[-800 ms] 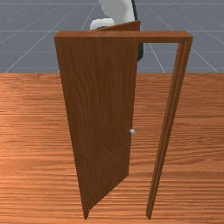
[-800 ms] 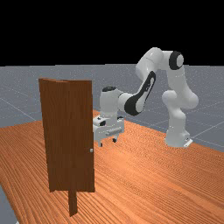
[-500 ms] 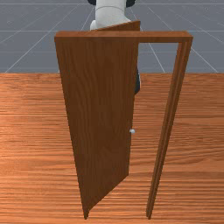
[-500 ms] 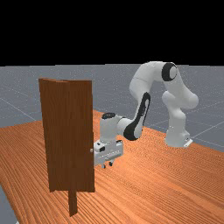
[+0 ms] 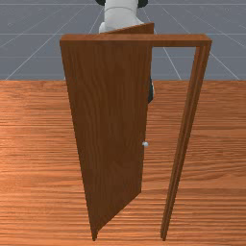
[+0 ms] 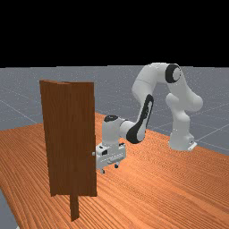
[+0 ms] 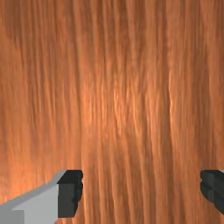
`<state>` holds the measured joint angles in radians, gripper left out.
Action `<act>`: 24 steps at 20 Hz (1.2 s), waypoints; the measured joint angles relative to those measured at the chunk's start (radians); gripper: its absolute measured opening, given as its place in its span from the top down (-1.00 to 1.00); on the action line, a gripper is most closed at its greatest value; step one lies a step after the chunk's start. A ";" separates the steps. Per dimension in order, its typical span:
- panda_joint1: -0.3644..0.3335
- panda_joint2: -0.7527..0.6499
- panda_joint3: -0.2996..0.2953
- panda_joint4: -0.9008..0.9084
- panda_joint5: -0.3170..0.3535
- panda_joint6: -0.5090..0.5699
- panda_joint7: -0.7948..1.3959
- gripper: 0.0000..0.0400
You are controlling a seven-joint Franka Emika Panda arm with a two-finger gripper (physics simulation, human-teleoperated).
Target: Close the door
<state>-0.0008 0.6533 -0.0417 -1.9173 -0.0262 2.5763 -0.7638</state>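
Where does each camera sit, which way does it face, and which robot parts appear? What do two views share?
Front view: across the table, facing the arm, partly behind the door.
Far view: farther off, facing the table; whole arm and open gripper.
Wrist view: at the gripper, looking down at the table past both fingers.
Front and far views share door, knob.

This is a simulated robot lab: a grey floor (image 6: 210, 89) ruled with pale lines runs to a flat horizon under blackness (image 6: 114, 27), perhaps a sky. In the far view, a robot arm's foot (image 6: 180, 141) stands at four o'clock on a wooden table (image 6: 152, 192), a door (image 6: 70, 138) at eight o'clock.
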 joint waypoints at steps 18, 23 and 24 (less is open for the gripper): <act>0.003 0.002 0.003 0.002 0.000 -0.002 -0.001 -1.00; -0.001 0.002 0.007 0.003 0.004 -0.003 -0.005 -1.00; 0.002 0.002 0.004 0.003 -0.001 -0.003 -0.005 -1.00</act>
<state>0.0011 0.6557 -0.0377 -1.9144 -0.0273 2.5737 -0.7685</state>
